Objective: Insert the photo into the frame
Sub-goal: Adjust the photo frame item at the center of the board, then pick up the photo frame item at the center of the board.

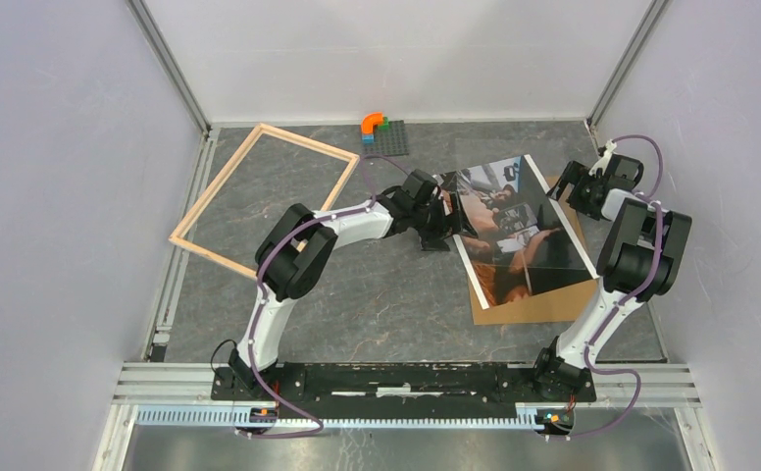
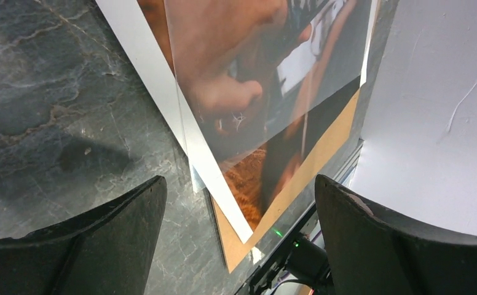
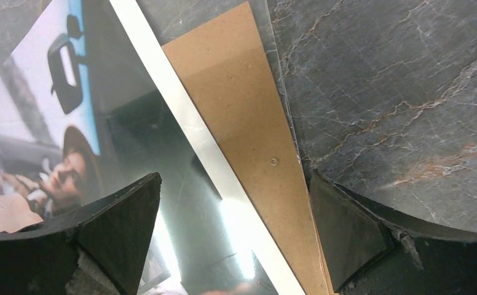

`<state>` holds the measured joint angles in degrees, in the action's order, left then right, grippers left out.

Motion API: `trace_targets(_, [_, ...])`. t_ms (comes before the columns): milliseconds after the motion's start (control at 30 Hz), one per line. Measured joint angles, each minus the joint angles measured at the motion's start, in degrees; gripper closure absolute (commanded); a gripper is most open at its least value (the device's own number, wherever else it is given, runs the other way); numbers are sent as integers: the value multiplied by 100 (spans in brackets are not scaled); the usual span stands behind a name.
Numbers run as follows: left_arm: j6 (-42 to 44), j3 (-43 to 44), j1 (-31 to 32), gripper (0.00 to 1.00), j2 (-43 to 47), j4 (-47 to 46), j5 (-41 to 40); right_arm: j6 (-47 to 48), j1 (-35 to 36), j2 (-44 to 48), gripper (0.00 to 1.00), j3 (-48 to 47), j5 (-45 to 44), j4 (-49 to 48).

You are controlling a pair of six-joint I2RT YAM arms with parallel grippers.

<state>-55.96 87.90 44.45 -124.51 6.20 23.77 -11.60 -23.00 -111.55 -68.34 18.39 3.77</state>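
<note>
Photo (image 1: 514, 226) atop brown board (image 1: 532, 304) — frame (image 1: 308, 140) well apart, leftward.

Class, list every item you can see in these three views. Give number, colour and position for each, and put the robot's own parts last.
frame: one, pale wood, far left of the table, nothing inside it
photo: one, dark and orange-brown with a white margin, right side, on the board
backing board: one, plain brown, under the photo
clear sheet: one, transparent, skewed over the photo
brick plate: one, dark green, far edge, carrying orange, green and blue bricks
table: one, grey marbled
left hand: black, open, empty, at the photo's left edge
right hand: black, open, empty, at the photo's right edge
</note>
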Motion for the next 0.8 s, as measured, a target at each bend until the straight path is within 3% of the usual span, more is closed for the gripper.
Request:
trace_targets(600, [-1401, -1054, 35, 11, -225, -2247, 592, 50, 0, 46, 4, 109, 4, -125])
trace_targets(800, [-1711, -1268, 90, 22, -225, -2605, 684, 48, 0, 57, 4, 146, 11, -179])
